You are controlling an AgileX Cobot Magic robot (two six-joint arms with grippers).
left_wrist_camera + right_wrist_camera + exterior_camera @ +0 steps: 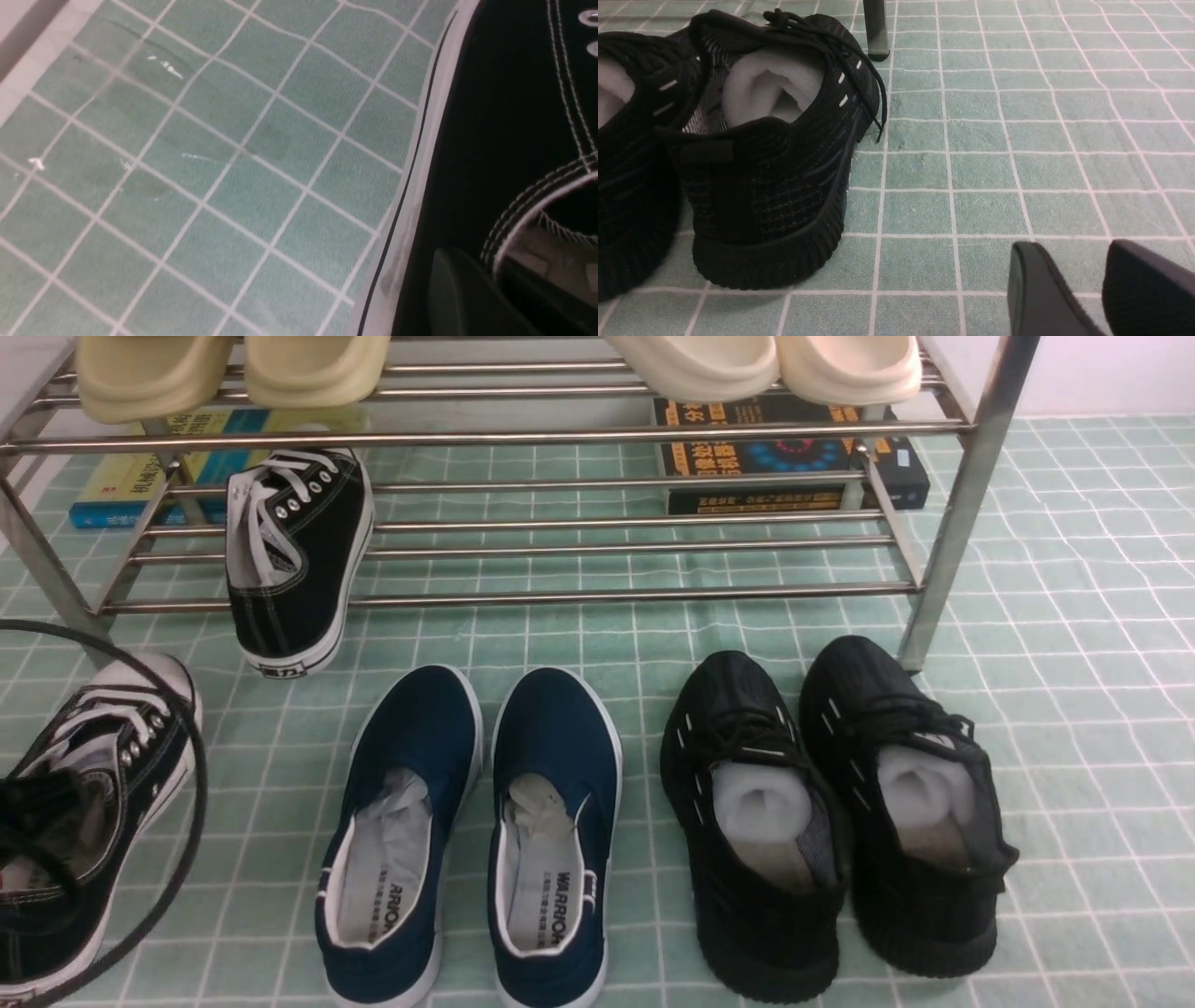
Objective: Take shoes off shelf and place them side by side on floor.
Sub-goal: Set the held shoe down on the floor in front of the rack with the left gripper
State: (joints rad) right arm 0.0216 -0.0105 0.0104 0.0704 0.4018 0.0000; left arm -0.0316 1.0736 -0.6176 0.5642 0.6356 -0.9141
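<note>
One black canvas shoe [291, 560] with white laces lies on the lower tier of the metal shelf [653, 596], its heel hanging over the front bar. The other shoe [112, 775] is at the far left, low over the green gridded floor [1074, 663]; I cannot tell whether its sole touches. My left gripper [37, 821] is shut on this shoe's side wall [490, 140], one finger [455, 294] outside and the other inside the opening. My right gripper [1069, 261] stands open just above the floor, right of the black knit sneakers, holding nothing.
Navy slip-ons [467, 831] and black knit sneakers [831, 803] stand in pairs on the floor before the shelf. Cream slippers [775, 364] sit on the top tier. Books [794, 457] lie behind. A black cable [191, 784] loops around the held shoe. A shelf leg [876, 28] stands near the knit sneakers.
</note>
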